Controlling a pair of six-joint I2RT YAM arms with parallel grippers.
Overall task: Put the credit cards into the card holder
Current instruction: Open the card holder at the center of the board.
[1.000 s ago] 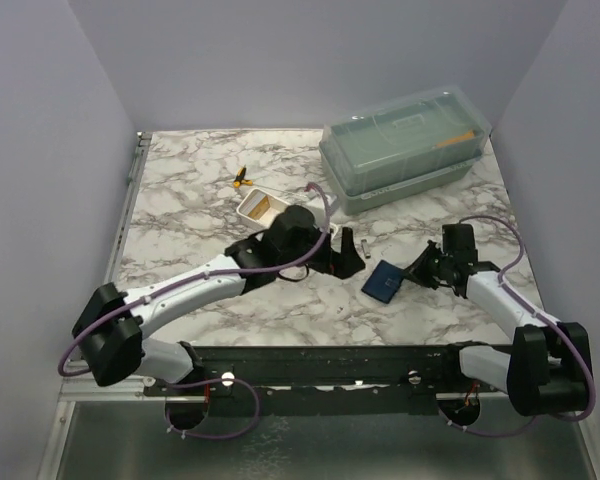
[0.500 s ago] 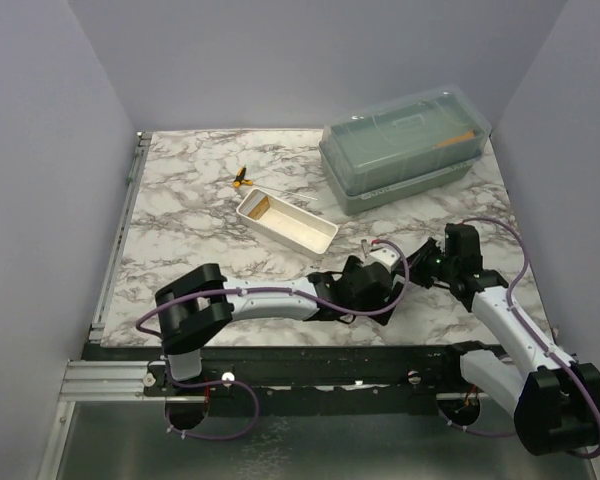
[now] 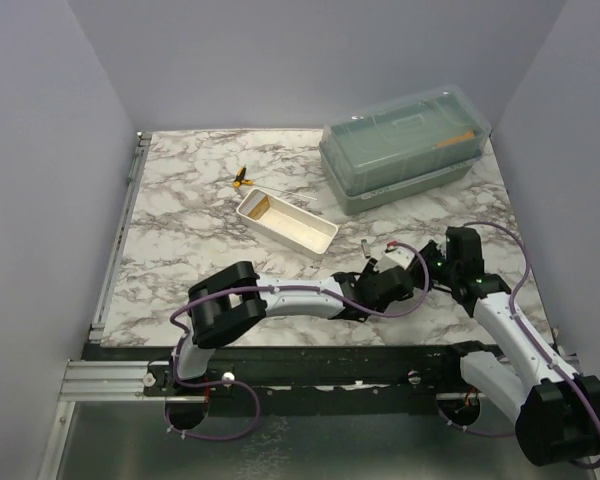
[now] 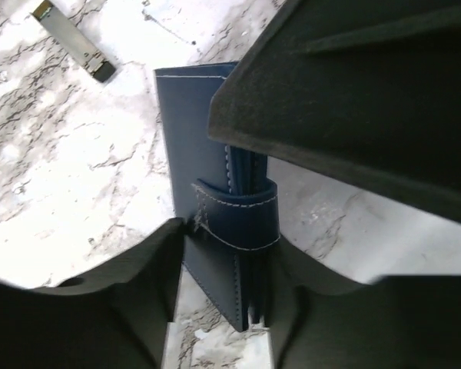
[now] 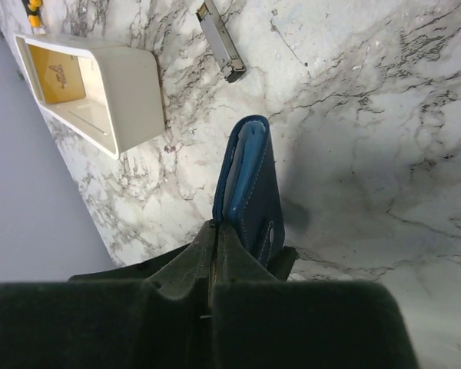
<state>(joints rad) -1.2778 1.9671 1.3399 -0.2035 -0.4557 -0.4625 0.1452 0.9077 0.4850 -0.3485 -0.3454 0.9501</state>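
Navy-blue card holder (image 5: pixel 250 188), folded, long axis pointing straight out from my right gripper (image 5: pixel 214 240), clamped on it; left gripper (image 4: pixel 223 211) straddles it, grip unclear

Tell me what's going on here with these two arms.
The right gripper has the blue card holder pinched on edge. The left gripper has its jaws on either side of the same holder; whether they grip it isn't clear. One yellow card lies in the white tray, not yet in the holder.
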